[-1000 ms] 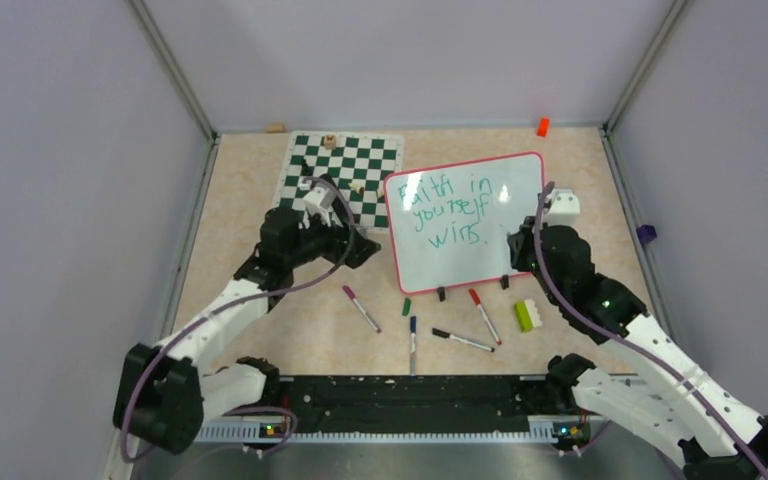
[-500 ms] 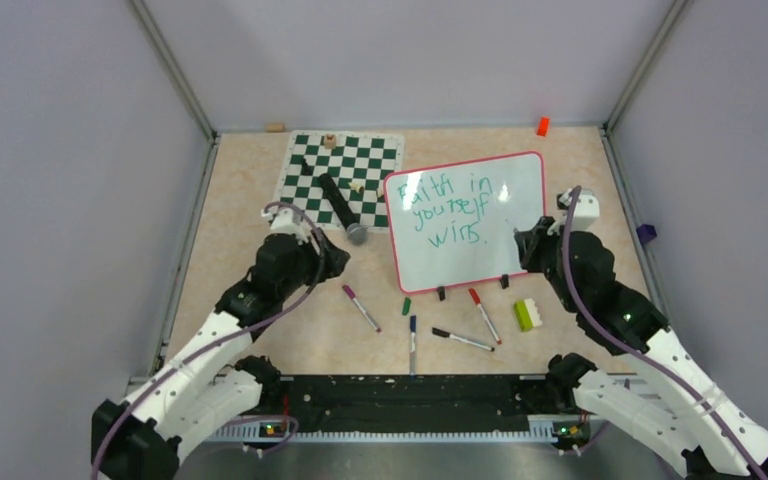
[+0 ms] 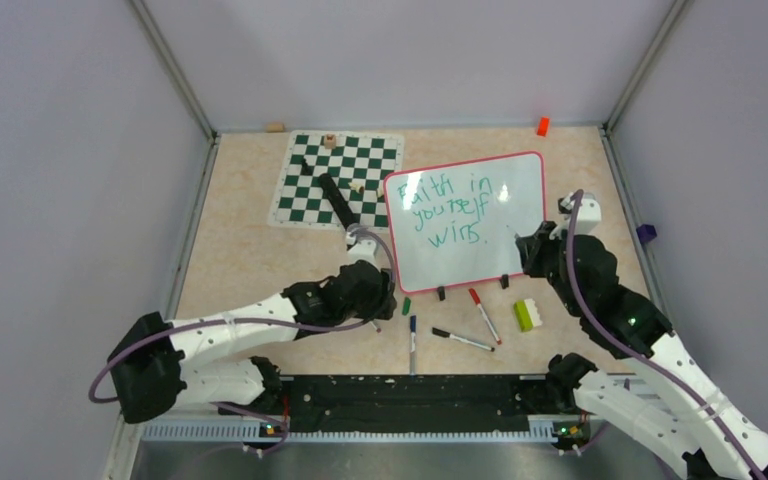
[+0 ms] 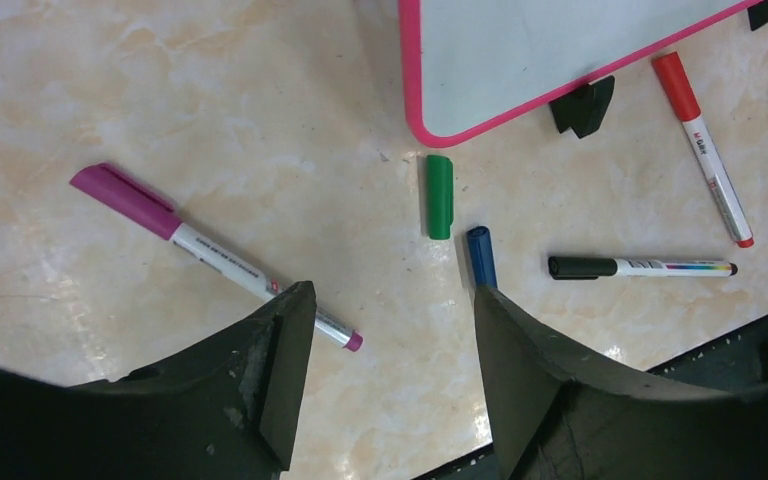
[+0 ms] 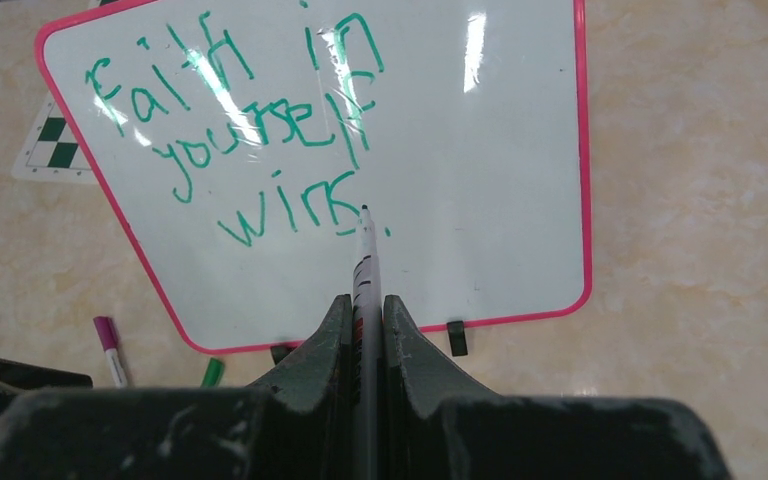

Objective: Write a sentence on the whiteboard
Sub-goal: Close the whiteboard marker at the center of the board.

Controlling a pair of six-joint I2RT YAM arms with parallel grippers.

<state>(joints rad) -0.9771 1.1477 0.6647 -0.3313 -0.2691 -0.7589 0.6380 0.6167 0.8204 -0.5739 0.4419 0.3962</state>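
Down from the chess mat [image 3: 380, 160] swings the left hand [image 4: 390, 300], jaws wide and empty over the purple marker [image 4: 210, 255], green cap [image 4: 440, 196] just beyond. Whiteboard [image 3: 500, 250] stands mid-tabletop [image 3: 250, 250], the sentence [image 3: 450, 212] "Faith in yourself wins." in teal. Right hand [image 5: 365, 305] clamps a marker [image 5: 366, 250], tip aimed at the last word.

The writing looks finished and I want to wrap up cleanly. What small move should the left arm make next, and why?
Probably ease the left gripper forward and down over the green cap. The sentence on the whiteboard looks complete, the right gripper holds the marker uncapped, and the cap lies loose on the table just ahead of the left's open, empty jaws.
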